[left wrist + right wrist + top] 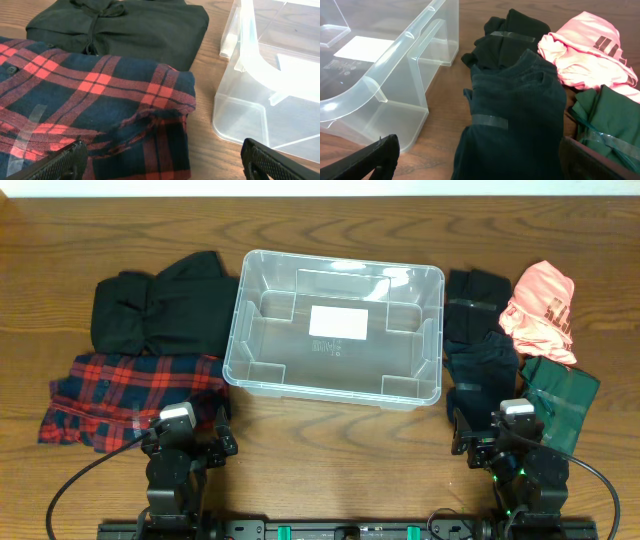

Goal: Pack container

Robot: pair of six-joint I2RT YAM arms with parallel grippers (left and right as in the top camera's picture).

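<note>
I find the left pincer (pixel 167 162) and right pincer (pixel 480 160) both spread, gripping nothing. The container (pixel 330 393) stands empty ahead, between them, mouth up. The plaid shirt (pixel 75 100) lies directly before the left, a dark garment (pixel 520 110) before the right, presumably staged for each arm's reach

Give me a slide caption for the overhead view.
Packing start: empty container, plaid shirt and black top at left, dark bundles, pink top and green cloth at right.
</note>
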